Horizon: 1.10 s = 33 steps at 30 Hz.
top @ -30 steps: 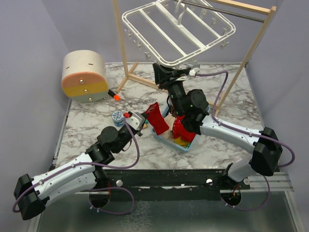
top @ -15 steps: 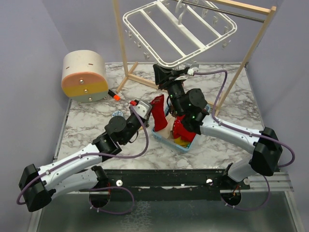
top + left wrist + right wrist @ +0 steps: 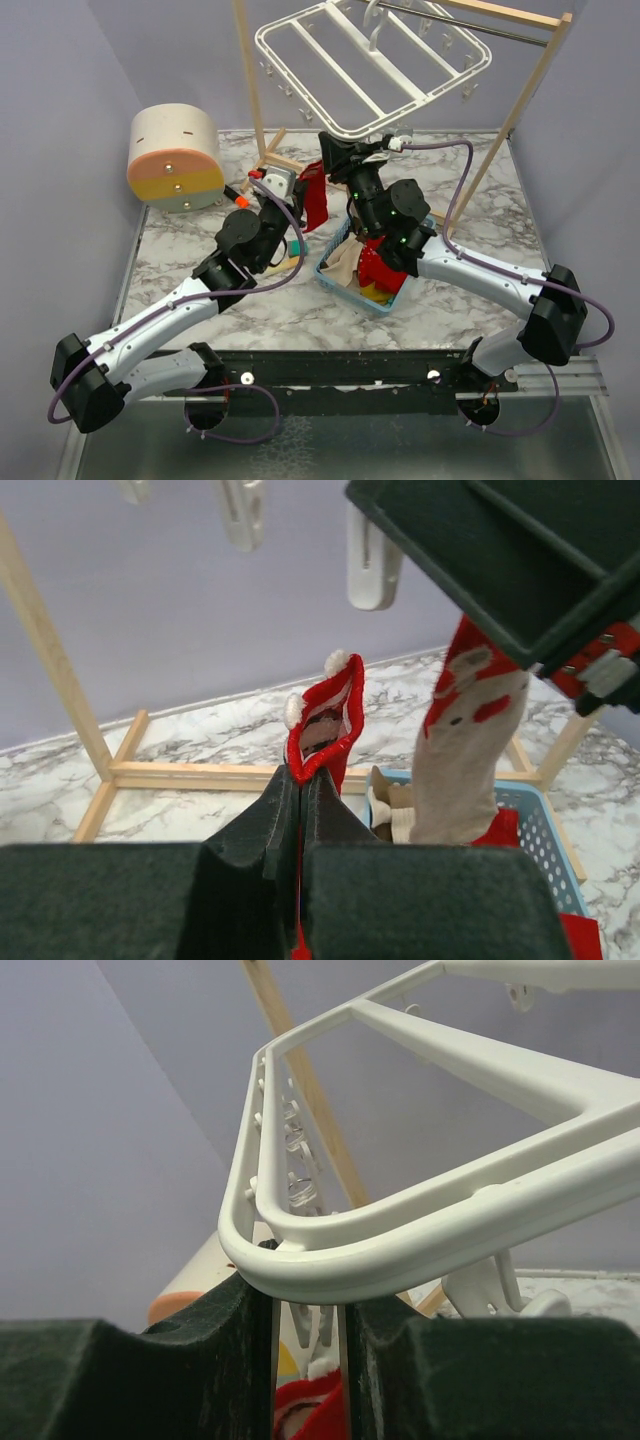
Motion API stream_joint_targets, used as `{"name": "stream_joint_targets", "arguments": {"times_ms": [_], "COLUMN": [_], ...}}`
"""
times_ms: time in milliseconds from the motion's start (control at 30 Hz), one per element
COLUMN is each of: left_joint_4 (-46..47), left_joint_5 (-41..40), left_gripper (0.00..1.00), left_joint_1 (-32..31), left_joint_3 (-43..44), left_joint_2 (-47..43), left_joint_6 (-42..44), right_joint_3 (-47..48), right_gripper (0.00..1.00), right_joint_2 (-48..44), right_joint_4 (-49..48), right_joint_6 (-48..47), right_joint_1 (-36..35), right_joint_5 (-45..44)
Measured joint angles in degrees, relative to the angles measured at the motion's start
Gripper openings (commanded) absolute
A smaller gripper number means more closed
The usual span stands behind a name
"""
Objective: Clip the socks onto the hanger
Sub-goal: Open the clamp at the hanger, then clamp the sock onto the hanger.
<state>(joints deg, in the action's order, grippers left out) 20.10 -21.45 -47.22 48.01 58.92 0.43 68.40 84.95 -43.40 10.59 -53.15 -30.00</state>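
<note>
My left gripper (image 3: 300, 188) is shut on the cuff of a red sock (image 3: 315, 200) and holds it up just left of my right gripper (image 3: 352, 150). In the left wrist view the sock (image 3: 322, 725) stands up from the closed jaws (image 3: 300, 775), under the dangling white clips (image 3: 372, 550). The right gripper (image 3: 305, 1305) sits beneath the near corner of the white hanger (image 3: 450, 1210), shut on a clip (image 3: 318, 1325) between its fingers. The hanger (image 3: 370, 70) hangs tilted from the stand. More socks (image 3: 375, 265) lie in the basket.
The light-blue basket (image 3: 345, 285) stands mid-table under the right arm. A light wooden stand (image 3: 255, 90) carries the hanger, its feet on the marble behind. A round beige and orange container (image 3: 175, 158) stands at the back left, with a small orange-tipped object (image 3: 238, 197) beside it.
The left arm has lifted the red sock from beside the basket up and back to the hanger's near corner. The right gripper has stayed at the clip.
</note>
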Motion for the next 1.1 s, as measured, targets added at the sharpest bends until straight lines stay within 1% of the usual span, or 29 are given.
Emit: {"name": "stream_joint_targets", "arguments": {"times_ms": [233, 567, 1100], "left_joint_4": [-0.3, -0.9, -1.0], "left_joint_5": [0.0, 0.3, 1.4], "left_gripper": [0.00, 0.00, 0.00], "left_joint_1": [2.5, 2.6, 2.6], "left_joint_3": [0.0, 1.4, 3.2], "left_joint_2": [0.3, 0.9, 2.1], "left_joint_6": [-2.1, -3.5, -4.7], "right_joint_3": [0.0, 0.0, 1.0], "right_gripper": [0.01, 0.01, 0.01], "right_joint_2": [-0.1, -0.1, -0.1], "right_joint_4": [0.0, 0.3, 4.5], "right_joint_6": [0.1, 1.0, 2.9], "right_joint_1": [0.0, 0.0, 0.0], "right_joint_5": [0.0, 0.0, -0.9]}}
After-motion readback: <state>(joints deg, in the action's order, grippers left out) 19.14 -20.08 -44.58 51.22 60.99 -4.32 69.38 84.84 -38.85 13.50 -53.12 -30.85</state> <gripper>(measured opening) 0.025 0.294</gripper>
